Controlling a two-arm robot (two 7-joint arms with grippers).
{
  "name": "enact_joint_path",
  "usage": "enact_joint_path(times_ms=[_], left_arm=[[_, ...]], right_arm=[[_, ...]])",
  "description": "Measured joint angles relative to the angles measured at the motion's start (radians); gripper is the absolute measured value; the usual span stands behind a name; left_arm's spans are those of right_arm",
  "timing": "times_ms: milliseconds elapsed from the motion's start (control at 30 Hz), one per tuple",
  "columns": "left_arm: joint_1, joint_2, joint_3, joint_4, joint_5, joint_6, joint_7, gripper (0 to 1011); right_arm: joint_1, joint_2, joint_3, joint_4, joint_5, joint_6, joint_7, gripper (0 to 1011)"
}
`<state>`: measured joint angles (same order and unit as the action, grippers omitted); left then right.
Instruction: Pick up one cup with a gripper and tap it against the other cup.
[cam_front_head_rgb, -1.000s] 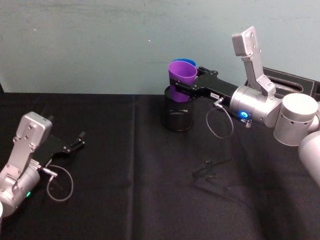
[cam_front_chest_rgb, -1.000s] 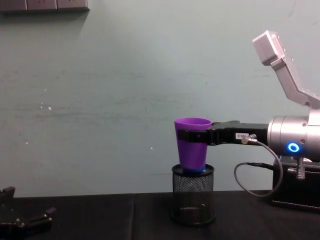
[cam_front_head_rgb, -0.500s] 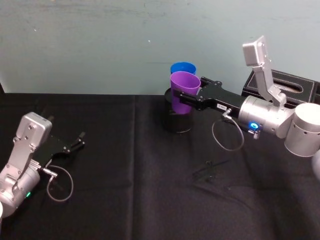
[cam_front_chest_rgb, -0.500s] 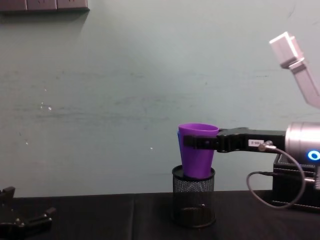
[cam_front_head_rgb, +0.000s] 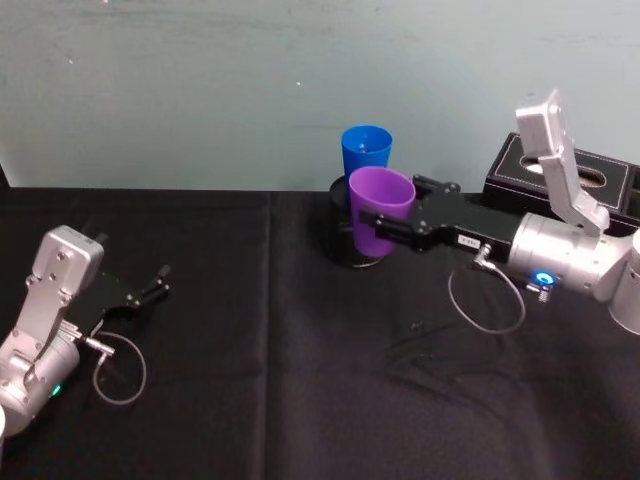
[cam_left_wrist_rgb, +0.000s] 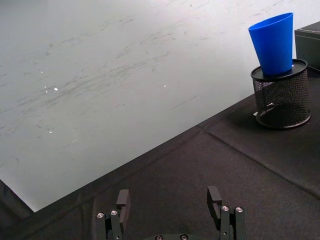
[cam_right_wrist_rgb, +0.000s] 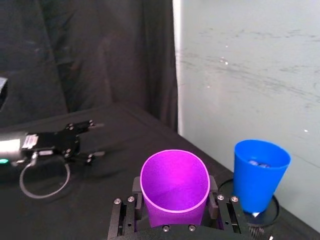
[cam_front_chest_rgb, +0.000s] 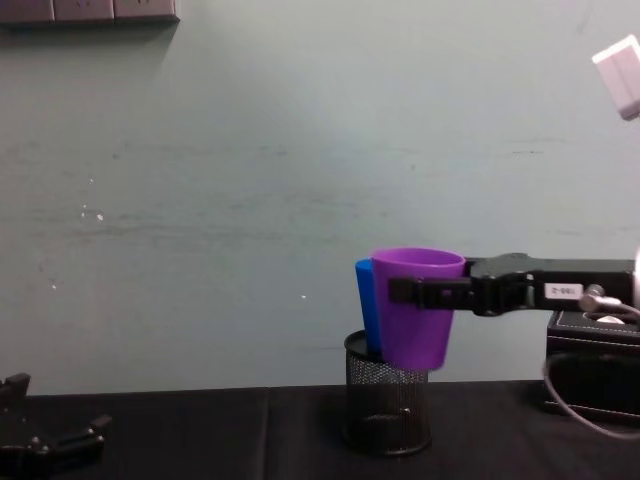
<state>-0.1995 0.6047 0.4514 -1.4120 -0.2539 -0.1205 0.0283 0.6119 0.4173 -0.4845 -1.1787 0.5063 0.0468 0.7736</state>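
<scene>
One purple cup (cam_front_head_rgb: 376, 203), pinched upright by the right gripper (cam_front_head_rgb: 386, 226), hangs near the blue cup (cam_front_head_rgb: 366, 153) for tapping; the left gripper (cam_front_head_rgb: 155, 283) hovers spread above the table (cam_front_head_rgb: 260, 400).

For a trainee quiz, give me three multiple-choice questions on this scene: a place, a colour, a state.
1. The blue cup stands: A on the floor; B on the mesh holder; C on a shelf.
2. The right gripper holds a cup coloured: A red; B green; C purple.
3. The left gripper is: A open, empty; B shut on a cup; C shut on a pen.
Key: B, its base sits on top of the upturned mesh holder; C, the purple cup is clamped between its fingers; A, its fingers are spread around nothing.
</scene>
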Motion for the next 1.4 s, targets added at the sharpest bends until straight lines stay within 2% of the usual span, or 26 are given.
enact_joint_path(times_ms=[300,700,1033,1400], left_arm=[[0.0,0.0,0.0,0.0,0.0,0.0,0.0,1011],[0.0,0.0,0.0,0.0,0.0,0.0,0.0,1011],[0.0,0.0,0.0,0.0,0.0,0.0,0.0,1011],[0.0,0.0,0.0,0.0,0.0,0.0,0.0,1011]], right_arm=[[-0.068,0.077,-0.003,-0.106,0.04,0.017,0.017,726],[-0.13,0.139,-0.02,-0.19,0.075,-0.002,0.028,726],[-0.145,0.167,-0.042,-0.221,0.083,-0.019,0.023,726],[-0.144,0.171,-0.05,-0.225,0.085,-0.02,0.007,726]])
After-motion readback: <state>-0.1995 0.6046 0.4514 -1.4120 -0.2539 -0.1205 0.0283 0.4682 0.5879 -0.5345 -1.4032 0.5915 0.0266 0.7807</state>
